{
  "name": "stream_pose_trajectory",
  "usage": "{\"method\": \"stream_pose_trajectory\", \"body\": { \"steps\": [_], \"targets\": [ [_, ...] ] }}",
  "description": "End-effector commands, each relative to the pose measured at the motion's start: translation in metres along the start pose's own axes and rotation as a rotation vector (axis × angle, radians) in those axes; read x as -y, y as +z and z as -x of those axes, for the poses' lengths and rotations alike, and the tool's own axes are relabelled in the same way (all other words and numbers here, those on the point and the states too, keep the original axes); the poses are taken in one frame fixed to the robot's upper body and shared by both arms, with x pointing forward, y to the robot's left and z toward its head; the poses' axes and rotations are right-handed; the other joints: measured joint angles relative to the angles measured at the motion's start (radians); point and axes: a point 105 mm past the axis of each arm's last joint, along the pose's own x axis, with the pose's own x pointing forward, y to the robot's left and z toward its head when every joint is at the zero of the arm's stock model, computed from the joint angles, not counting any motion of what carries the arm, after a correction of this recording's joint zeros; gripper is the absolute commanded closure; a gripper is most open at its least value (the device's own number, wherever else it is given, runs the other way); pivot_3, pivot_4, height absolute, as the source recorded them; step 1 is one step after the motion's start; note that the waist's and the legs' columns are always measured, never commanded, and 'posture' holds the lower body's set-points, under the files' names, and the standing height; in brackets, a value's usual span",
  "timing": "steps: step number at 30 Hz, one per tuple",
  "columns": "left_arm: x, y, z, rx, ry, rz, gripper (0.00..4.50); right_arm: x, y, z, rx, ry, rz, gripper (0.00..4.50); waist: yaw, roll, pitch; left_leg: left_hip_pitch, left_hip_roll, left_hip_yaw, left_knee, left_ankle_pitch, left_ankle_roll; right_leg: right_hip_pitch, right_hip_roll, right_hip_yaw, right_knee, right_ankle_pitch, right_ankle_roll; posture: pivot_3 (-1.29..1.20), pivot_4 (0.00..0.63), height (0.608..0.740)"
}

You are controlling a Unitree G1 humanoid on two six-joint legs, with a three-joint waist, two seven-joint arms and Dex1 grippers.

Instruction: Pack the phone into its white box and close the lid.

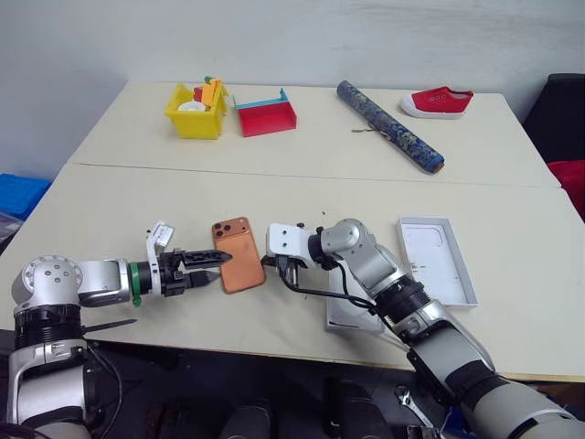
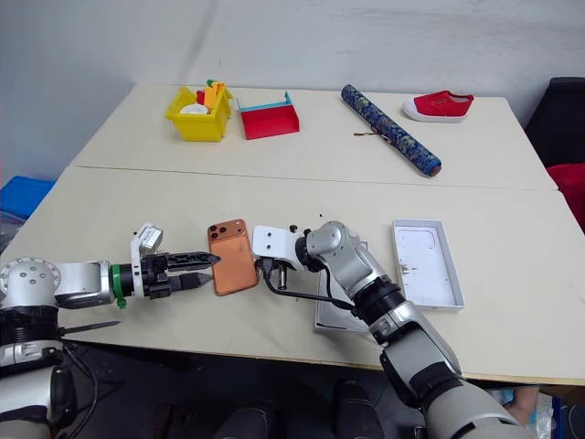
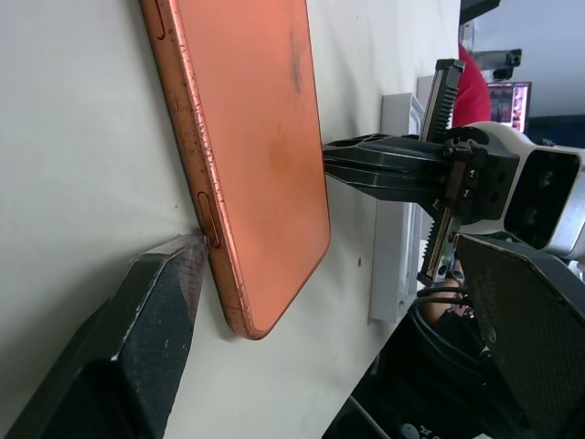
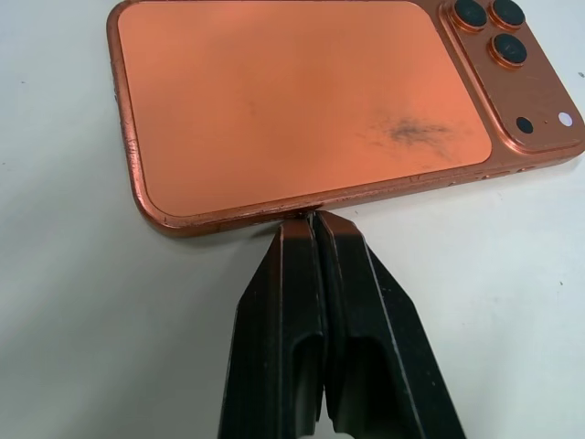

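Phone (image 1: 239, 254) flat on table (image 1: 110, 210), camera block at far end, back face up, between the two grippers near the front edge. Right gripper (image 4: 313, 219) closed, empty, tips pressed together against the phone's right long edge, acting as a stop. Left gripper (image 1: 207, 268) spread wide at the phone's left long edge, one finger (image 3: 164, 302) touching that edge by the side button, the other (image 3: 530, 311) raised over the phone. White box (image 1: 352, 315) just behind the right forearm, mostly hidden; lid (image 1: 437, 259) further right, inside up.

Step judged: left-hand pickup against the right-hand brace. Keep brace still, slide lower finger under edge, close gently, avoid button. Risk: phone skidding or pivoting.
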Motion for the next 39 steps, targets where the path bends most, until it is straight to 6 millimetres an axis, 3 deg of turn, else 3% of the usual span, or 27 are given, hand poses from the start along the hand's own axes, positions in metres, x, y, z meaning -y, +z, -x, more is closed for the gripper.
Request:
{"method": "stream_pose_trajectory", "body": {
  "steps": [1,5,8,13,24,28,36,39],
  "targets": [
    [0.037,0.003,-0.010,-0.009,-0.237,-0.038,0.00,-0.014,0.026,-0.012,0.078,0.066,0.060,4.44,0.000,0.000,0.000,0.000,0.000,0.000,0.000,0.000,0.000,0.000,0.000,0.000,0.000,0.000,0.000,0.00,0.150,0.740],
    [0.026,0.003,-0.006,-0.016,-0.126,-0.058,0.00,-0.013,0.024,-0.012,0.067,0.062,0.067,4.44,-0.024,-0.008,0.004,-0.003,0.002,-0.001,0.000,0.000,-0.002,-0.002,0.001,-0.001,-0.001,0.000,0.000,0.00,0.150,0.740],
    [0.015,0.013,0.007,0.003,0.009,-0.078,0.00,-0.010,0.019,-0.010,0.050,0.043,0.068,4.44,-0.040,-0.009,0.004,-0.003,0.000,-0.005,-0.001,-0.001,-0.004,-0.007,0.002,-0.001,0.000,0.000,0.000,0.00,0.150,0.740],
    [0.021,0.023,0.024,0.013,0.041,-0.110,0.00,-0.006,0.017,-0.009,0.045,0.029,0.066,4.44,-0.050,-0.009,0.004,-0.006,-0.001,-0.007,0.000,-0.001,-0.006,-0.013,0.003,-0.001,0.002,0.000,0.000,0.00,0.150,0.740],
    [0.012,0.009,0.002,-0.056,0.014,-0.083,0.00,-0.005,0.022,-0.013,0.061,0.024,0.067,4.44,-0.050,-0.009,0.003,-0.006,-0.001,-0.007,0.000,0.000,-0.006,-0.014,0.003,-0.001,0.004,0.000,0.000,0.00,0.150,0.740],
    [0.009,0.012,-0.002,-0.037,0.018,-0.067,0.84,-0.006,0.023,-0.013,0.066,0.027,0.067,4.50,-0.050,-0.009,0.003,-0.006,-0.001,-0.007,0.000,0.000,-0.006,-0.014,0.003,-0.001,0.004,0.000,0.000,0.00,0.150,0.740],
    [0.008,0.006,-0.007,-0.051,-0.008,-0.055,3.42,-0.005,0.023,-0.010,0.069,0.019,0.063,4.50,-0.050,-0.010,0.003,-0.006,-0.001,-0.007,0.000,0.000,-0.006,-0.014,0.003,-0.001,0.004,0.000,0.000,0.00,0.150,0.740],
    [0.012,0.008,-0.004,-0.033,-0.027,-0.073,4.38,0.001,0.028,0.003,0.101,-0.020,0.048,4.50,-0.048,-0.009,0.003,-0.007,-0.001,-0.007,0.000,0.000,-0.006,-0.015,0.003,-0.001,0.004,0.000,0.000,0.00,0.150,0.740]
  ]
}}
